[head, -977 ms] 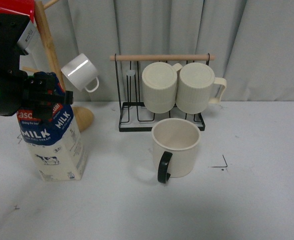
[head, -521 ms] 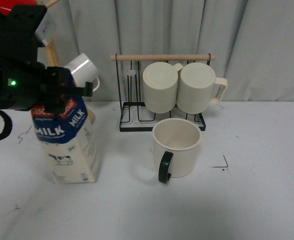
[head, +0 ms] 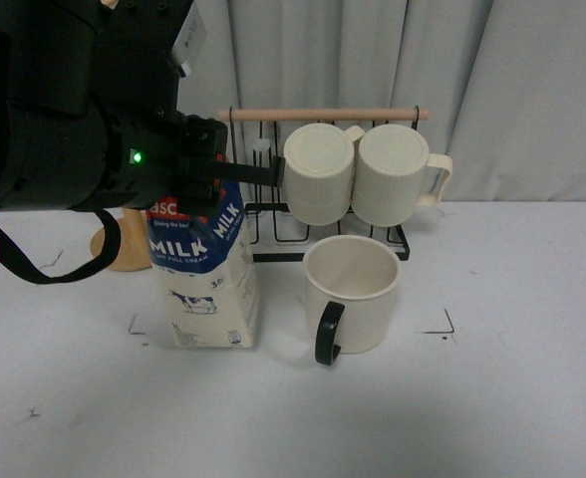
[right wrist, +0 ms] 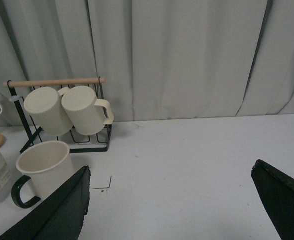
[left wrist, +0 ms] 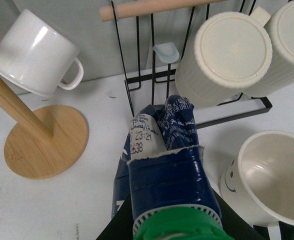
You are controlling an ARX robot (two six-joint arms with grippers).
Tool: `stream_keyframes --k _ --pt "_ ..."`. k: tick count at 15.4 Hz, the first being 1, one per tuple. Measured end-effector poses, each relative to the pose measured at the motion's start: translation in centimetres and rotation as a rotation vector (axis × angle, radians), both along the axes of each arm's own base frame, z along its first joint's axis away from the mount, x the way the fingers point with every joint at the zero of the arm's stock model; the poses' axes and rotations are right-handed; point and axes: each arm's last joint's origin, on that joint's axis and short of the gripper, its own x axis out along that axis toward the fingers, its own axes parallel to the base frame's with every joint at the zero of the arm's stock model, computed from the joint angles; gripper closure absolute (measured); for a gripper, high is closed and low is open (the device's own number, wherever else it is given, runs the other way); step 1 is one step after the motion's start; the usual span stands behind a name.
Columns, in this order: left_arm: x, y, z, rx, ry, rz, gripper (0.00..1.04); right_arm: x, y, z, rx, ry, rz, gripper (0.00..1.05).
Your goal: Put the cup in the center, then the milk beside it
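MILK BESIDE CUP: The milk [head: 205, 284] hangs upright just above the white table [head: 492, 398] directly beneath the left gripper [head: 213, 184], whose jaws clamp the carton's blue top near its green cap [left wrist: 177, 229]. The cup [head: 353, 289], black handle toward the camera, sits just to that gripper's right, near the carton but not touching it. Beyond the gripper, two ribbed mugs [head: 318, 174] hang on a wire rack [head: 323, 115]. To its left, a small white mug [left wrist: 34, 52] hangs on a wooden stand [left wrist: 44, 135]. The right gripper [right wrist: 170, 172] is held well off to the right, jaws wide apart and empty.

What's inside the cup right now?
Nothing visible: the cup shows only bare cream inner wall, also from the left wrist view. Its near rim hides the bottom from the front.
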Motion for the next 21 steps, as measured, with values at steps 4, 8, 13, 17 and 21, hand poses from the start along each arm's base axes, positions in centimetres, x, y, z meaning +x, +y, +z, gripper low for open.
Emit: stream_keyframes --k 4,8,13,17,21 --pt "-0.1 -1.2 -0.7 0.001 -0.002 -0.022 0.86 0.0 0.0 0.0 0.000 0.000 0.000 0.06" --pt "-0.1 -1.9 -1.1 0.004 -0.006 -0.028 0.86 0.0 0.0 0.0 0.000 0.000 0.000 0.06" --pt "-0.1 -2.4 -1.8 0.008 0.004 -0.029 0.86 0.0 0.0 0.0 0.000 0.000 0.000 0.06" --pt "0.0 -2.8 -1.5 -0.039 -0.002 -0.039 0.60 0.0 0.0 0.0 0.000 0.000 0.000 0.06" --pt "-0.7 -0.7 0.9 -0.183 -0.014 -0.018 0.06 0.0 0.0 0.0 0.000 0.000 0.000 0.06"
